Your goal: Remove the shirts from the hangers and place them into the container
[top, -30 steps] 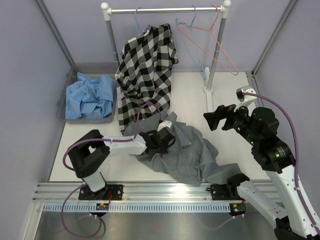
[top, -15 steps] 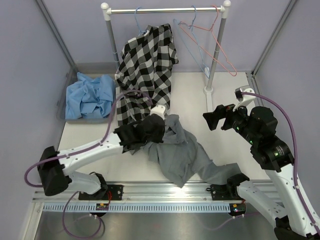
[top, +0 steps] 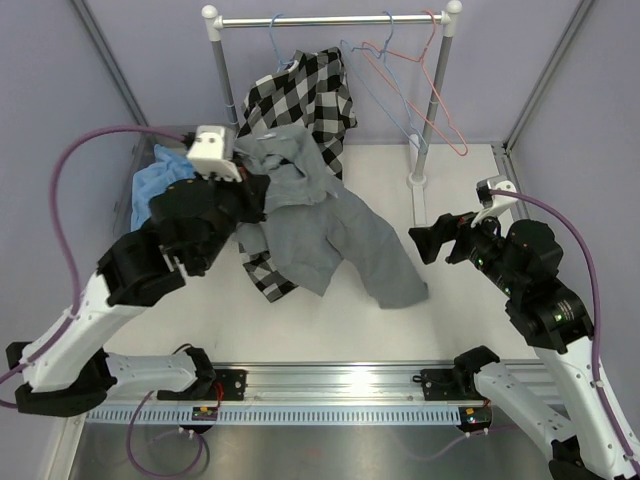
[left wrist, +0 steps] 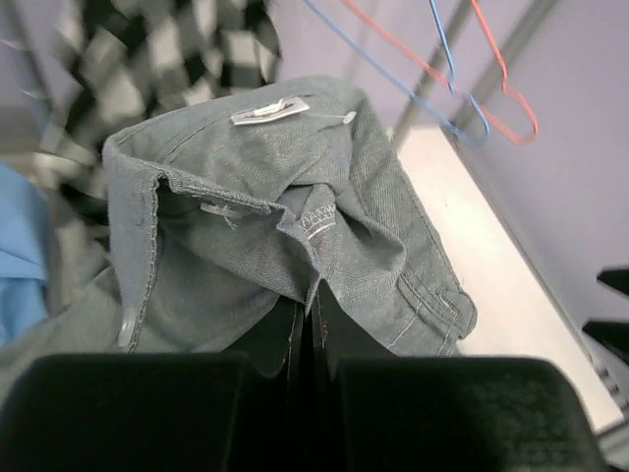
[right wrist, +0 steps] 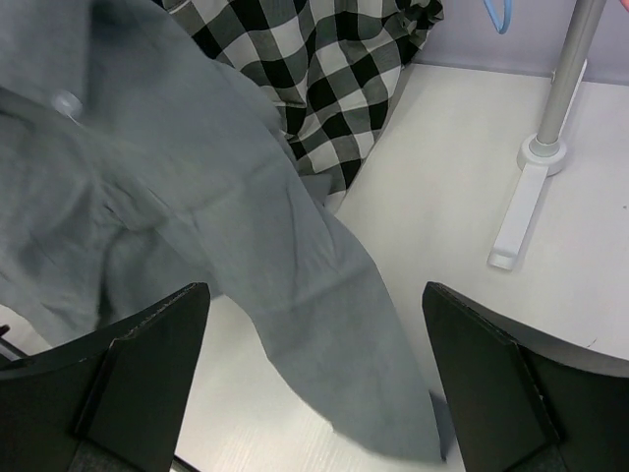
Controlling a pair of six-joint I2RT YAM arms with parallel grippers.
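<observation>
L arm is up high over the L half of the white counter (top: 470, 200). L fingers (top: 256, 192) are pinched shut on the collar of the plain grey fabric shirt (top: 325, 235). Wrist cam agrees: fingers (left wrist: 295, 344) closed tight w/ a collar fold clamped betw. them, white neck label (left wrist: 270, 111) facing up.

Grey shirt is held off the counter at its top and drapes down and to the R. Its lowest end sits down near counter level around mid-counter; contact unclear.

Behind it is the black-and-white checked fabric shirt (top: 305, 95). It hangs on a thin light blue wire hanger (top: 277, 35) hooked over the thick silver rack bar (top: 320, 19). Checked hem shows below the grey shirt's L edge.

Two bare hangers sit on the R part of the bar and cross each other: a second thin light blue wire hanger (top: 380, 100) and a thin pink-red wire hanger (top: 420, 107).

Light blue fabric shirt (top: 160, 185) lies crumpled in the shallow translucent grey plastic container (top: 133, 205) at the far L of the counter. Both are largely hidden by the L arm.

R arm is raised at the R side. R fingers (top: 425, 243) are spread wide w/ nothing betw. them. On its wrist cam both fingers (right wrist: 147, 364) stand far apart, and the grey shirt (right wrist: 197, 197) hangs ahead of them, not touching. White rack foot (right wrist: 531, 162) stands on the counter further R.
</observation>
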